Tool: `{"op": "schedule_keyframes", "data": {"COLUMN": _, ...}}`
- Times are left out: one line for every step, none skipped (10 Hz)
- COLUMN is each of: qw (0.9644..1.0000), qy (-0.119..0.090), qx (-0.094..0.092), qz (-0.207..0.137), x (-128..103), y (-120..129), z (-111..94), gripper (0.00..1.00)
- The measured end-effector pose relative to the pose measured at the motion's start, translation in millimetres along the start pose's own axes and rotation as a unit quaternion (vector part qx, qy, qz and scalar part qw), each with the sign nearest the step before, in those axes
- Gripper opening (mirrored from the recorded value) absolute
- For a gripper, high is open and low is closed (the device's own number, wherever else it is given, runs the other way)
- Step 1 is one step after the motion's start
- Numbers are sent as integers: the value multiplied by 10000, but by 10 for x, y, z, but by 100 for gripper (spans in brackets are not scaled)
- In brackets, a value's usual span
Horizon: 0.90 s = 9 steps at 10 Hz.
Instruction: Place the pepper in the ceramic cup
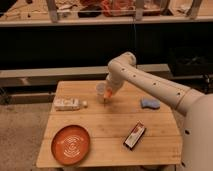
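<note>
The ceramic cup (101,89) is white and stands upright on the far middle of the wooden table (110,122). My gripper (107,93) hangs from the white arm right beside the cup, at its right side. It is shut on the pepper (106,95), a small orange piece whose thin dark tip points down toward the table. The pepper is well above the tabletop and partly overlaps the cup's right edge; the gripper hides part of the cup.
A white bottle (67,104) lies at the left. A round orange plate (71,144) sits at the front left. A dark packet with a red stripe (135,135) lies front right, and a blue object (149,103) at the right. Shelving stands behind the table.
</note>
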Motion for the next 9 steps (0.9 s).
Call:
{"op": "schedule_keyframes", "data": {"qw": 10000, "qy": -4, "qx": 8, "qz": -2, "x": 0, "y": -4, "z": 1, "gripper": 13}}
{"op": "schedule_keyframes", "data": {"qw": 10000, "qy": -11, "qx": 18, "qz": -4, "x": 0, "y": -7, "z": 0, "gripper": 13}}
{"op": "schedule_keyframes", "data": {"qw": 10000, "qy": -12, "qx": 36, "qz": -2, "x": 12, "y": -16, "z": -7, "gripper": 13}}
{"op": "schedule_keyframes", "data": {"qw": 10000, "qy": -13, "qx": 40, "qz": 0, "x": 16, "y": -17, "z": -6, "gripper": 13}}
{"op": "schedule_keyframes", "data": {"qw": 10000, "qy": -13, "qx": 50, "qz": 0, "x": 23, "y": -24, "z": -7, "gripper": 13}}
{"op": "schedule_keyframes", "data": {"qw": 10000, "qy": -15, "qx": 61, "qz": -3, "x": 25, "y": -34, "z": -7, "gripper": 13}}
{"op": "schedule_keyframes", "data": {"qw": 10000, "qy": -18, "qx": 64, "qz": -4, "x": 24, "y": -36, "z": -5, "gripper": 13}}
{"op": "schedule_keyframes", "data": {"qw": 10000, "qy": -17, "qx": 66, "qz": -3, "x": 26, "y": -37, "z": -6, "gripper": 13}}
{"op": "schedule_keyframes", "data": {"qw": 10000, "qy": -16, "qx": 71, "qz": -5, "x": 29, "y": -40, "z": -13, "gripper": 13}}
